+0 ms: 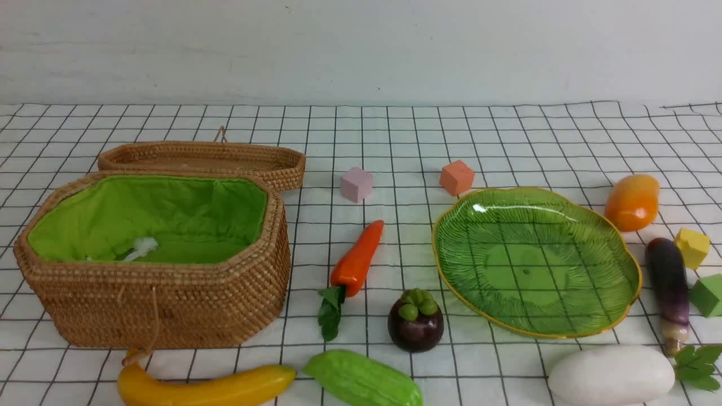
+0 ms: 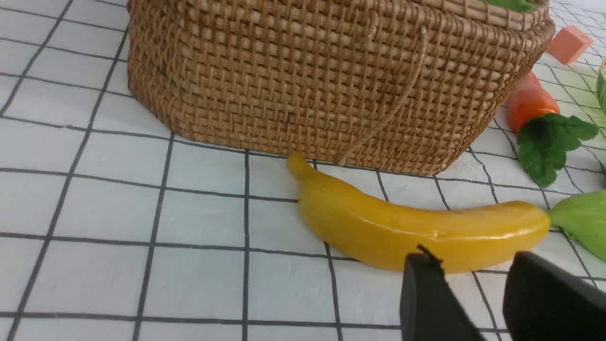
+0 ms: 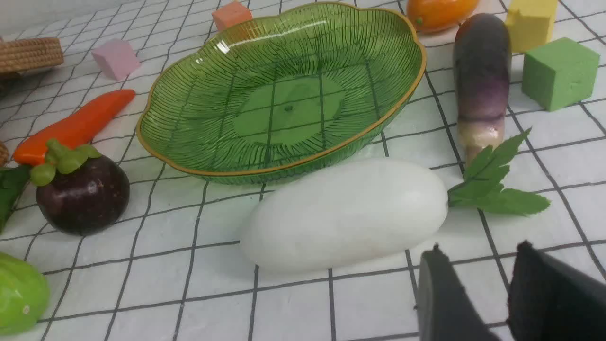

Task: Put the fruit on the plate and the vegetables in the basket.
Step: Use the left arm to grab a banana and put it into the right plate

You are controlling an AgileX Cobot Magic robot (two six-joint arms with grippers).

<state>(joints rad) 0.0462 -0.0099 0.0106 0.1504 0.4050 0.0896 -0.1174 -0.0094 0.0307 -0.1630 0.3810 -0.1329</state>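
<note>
The banana (image 1: 203,386) lies at the front left before the basket (image 1: 158,304); the cucumber (image 1: 364,380) lies beside it. The carrot (image 1: 356,259) and mangosteen (image 1: 415,320) sit in the middle. The green plate (image 1: 615,307) is empty. The mango (image 1: 633,202), eggplant (image 1: 668,285) and white radish (image 1: 612,375) are at the right. Neither gripper shows in the front view. My left gripper (image 2: 473,263) is open and empty, close to the banana (image 2: 416,232). My right gripper (image 3: 478,253) is open and empty, close to the radish (image 3: 345,213).
The shallow woven lid (image 1: 203,158) lies behind the basket. A pink cube (image 1: 356,184) and an orange cube (image 1: 456,177) sit at the back middle. A yellow cube (image 1: 692,247) and a green cube (image 1: 708,294) sit at the right edge beside the eggplant.
</note>
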